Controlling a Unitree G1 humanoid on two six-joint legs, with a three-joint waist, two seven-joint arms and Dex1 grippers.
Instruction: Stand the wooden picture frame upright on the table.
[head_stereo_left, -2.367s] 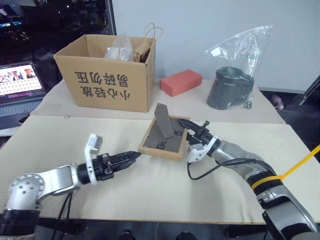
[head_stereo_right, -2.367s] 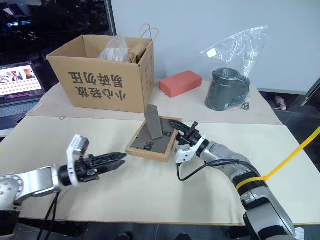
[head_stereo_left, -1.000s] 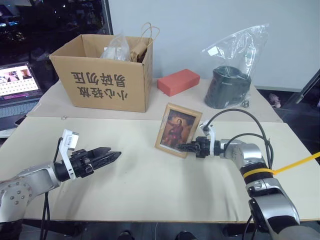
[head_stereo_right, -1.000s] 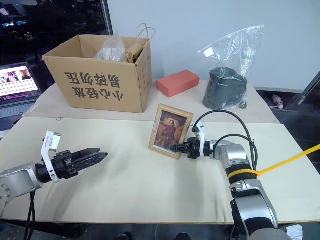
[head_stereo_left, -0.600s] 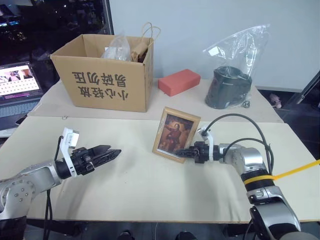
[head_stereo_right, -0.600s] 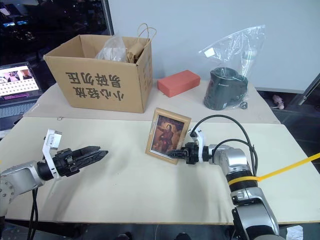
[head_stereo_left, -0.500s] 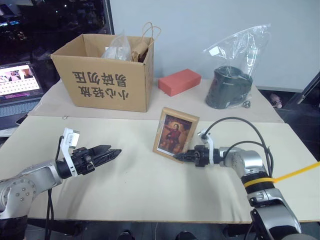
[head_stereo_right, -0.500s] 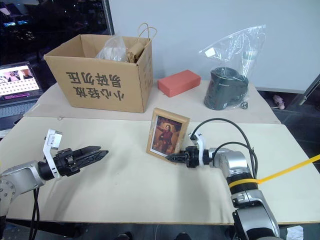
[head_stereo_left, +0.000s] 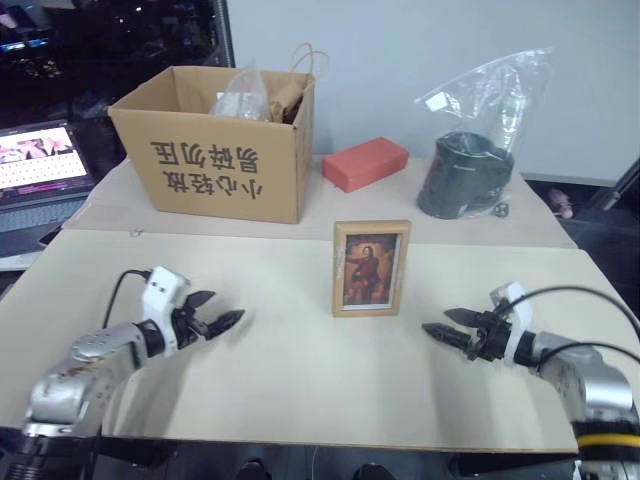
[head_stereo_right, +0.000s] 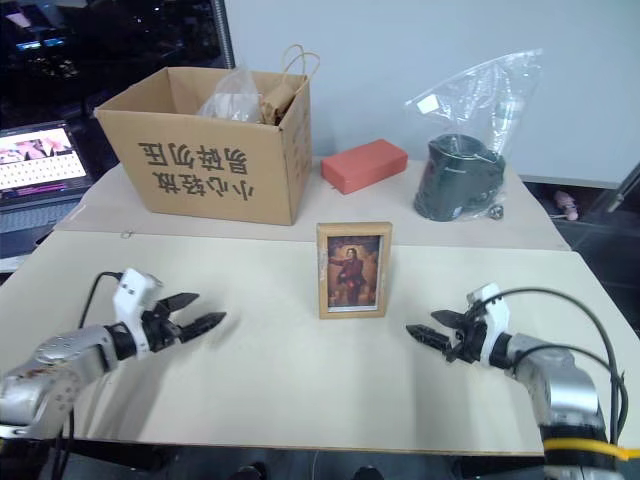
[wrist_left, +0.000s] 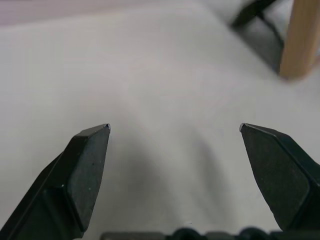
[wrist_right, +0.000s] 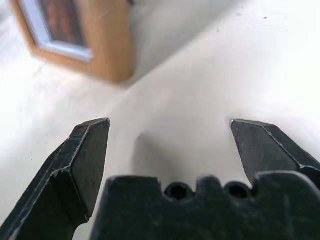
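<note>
The wooden picture frame (head_stereo_left: 370, 268) stands upright near the middle of the table (head_stereo_left: 300, 380), its reddish portrait facing me; its light-wood corner also shows in the right wrist view (wrist_right: 107, 55). My right gripper (head_stereo_left: 441, 326) hovers low over the table to the frame's right, clear of it, fingers open and empty. On the frame's left, well apart from it, my left gripper (head_stereo_left: 218, 312) is open and empty too. In the left wrist view its fingertips (wrist_left: 92, 150) spread wide, and a wooden edge of the frame (wrist_left: 302, 40) shows beyond.
A cardboard box (head_stereo_left: 215, 155) with bags in it stands at the back left. A red block (head_stereo_left: 365, 164) and a dark pot in a clear plastic bag (head_stereo_left: 470, 170) sit at the back. A laptop (head_stereo_left: 40, 165) lies off the table's left.
My right gripper let go of the frame, opened and drew back to the right. The frame now stands alone, facing me squarely. My left gripper sank slightly and rolled.
</note>
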